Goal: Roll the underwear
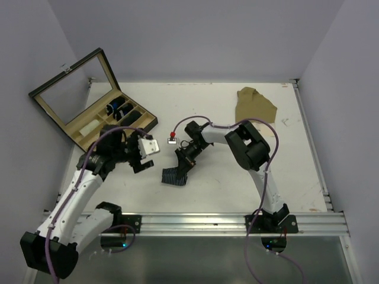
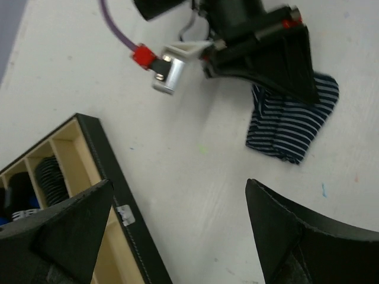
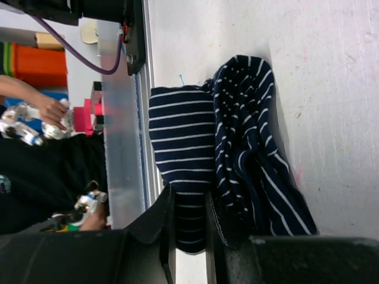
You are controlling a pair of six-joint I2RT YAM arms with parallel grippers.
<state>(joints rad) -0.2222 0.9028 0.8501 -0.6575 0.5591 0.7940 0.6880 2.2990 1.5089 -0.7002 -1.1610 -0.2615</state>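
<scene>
Two sets of jaws hang over the counter [image 1: 237,183]. Right jaws are narrow, pinching a fold of the striped underwear [image 1: 174,177], which lies bunched on the counter beneath them. Left jaws stand wide, holding nothing, just above the box [image 2: 113,177] edge, with the underwear apart from them, toward the right arm.

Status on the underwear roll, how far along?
Done: striped underwear partly bunched, not a tight roll. In hand: right gripper pinches one fold; left gripper open, off the cloth. Left: finish rolling; tan garment lies apart, far side.
</scene>
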